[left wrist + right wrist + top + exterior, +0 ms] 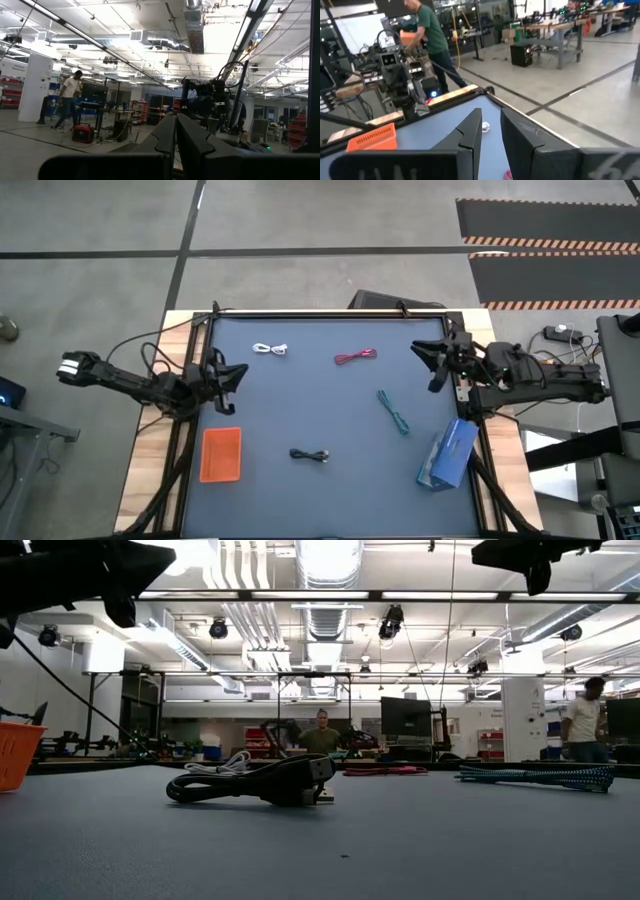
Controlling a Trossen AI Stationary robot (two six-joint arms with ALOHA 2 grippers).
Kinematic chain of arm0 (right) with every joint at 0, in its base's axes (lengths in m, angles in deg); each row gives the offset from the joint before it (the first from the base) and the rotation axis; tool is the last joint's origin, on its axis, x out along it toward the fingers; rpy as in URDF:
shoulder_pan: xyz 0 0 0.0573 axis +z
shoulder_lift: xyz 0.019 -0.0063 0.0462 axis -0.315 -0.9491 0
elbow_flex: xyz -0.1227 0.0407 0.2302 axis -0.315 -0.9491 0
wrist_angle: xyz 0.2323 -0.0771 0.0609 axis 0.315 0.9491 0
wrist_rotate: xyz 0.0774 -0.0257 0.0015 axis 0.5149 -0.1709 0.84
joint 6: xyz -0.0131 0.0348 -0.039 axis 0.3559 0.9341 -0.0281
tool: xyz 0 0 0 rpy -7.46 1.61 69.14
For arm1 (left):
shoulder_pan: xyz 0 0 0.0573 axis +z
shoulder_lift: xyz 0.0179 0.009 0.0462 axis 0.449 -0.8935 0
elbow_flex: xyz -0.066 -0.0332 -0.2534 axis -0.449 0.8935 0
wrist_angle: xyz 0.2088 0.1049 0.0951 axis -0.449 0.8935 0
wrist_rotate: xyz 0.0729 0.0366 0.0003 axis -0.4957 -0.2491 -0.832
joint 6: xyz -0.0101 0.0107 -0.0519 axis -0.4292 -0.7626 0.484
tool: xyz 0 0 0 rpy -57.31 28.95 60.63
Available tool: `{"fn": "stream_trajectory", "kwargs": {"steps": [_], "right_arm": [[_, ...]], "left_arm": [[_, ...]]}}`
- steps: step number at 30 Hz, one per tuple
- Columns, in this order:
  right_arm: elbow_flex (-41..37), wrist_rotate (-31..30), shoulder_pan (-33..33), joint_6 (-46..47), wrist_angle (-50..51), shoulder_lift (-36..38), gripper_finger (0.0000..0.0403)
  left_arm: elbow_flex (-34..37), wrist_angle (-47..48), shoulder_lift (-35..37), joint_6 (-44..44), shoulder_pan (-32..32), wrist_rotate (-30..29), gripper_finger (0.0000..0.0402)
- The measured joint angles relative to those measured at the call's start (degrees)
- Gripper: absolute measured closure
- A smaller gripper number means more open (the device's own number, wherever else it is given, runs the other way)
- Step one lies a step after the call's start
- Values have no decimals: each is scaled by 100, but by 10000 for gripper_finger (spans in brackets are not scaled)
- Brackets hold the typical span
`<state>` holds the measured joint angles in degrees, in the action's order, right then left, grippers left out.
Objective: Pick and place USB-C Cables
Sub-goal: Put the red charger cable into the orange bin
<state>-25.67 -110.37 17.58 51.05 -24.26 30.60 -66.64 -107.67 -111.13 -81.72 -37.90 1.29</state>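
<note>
Since nothing is gripped, we read the left arm as parked at the table's side edge and the right arm as starting out over the mat: left gripper [237, 371] fingers pressed together, right gripper [428, 358] fingers slightly apart, empty. Nearest lies the black cable [310, 456] beside the orange tray [221, 455], presumably the drop-off; then the teal cable [394, 412], with the magenta cable [356, 357] and white cable [271, 350] farthest, all loose on the mat.

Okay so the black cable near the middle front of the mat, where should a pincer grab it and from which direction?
Probably from straight above, across the middle of the black cable. The low view shows it lying flat as a low bundle, with a plug end pointing sideways, so the thicker bundled middle gives the most to pinch. It lies apart from the orange tray and the teal cable, so nothing crowds the descent.
</note>
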Motion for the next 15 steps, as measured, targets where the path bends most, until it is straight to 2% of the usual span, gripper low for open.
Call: {"fn": "stream_trajectory", "kwargs": {"steps": [15], "right_arm": [[481,504,0,212,17,-1118,342]], "left_arm": [[-8,2,2,-6,2,0,400]]}}
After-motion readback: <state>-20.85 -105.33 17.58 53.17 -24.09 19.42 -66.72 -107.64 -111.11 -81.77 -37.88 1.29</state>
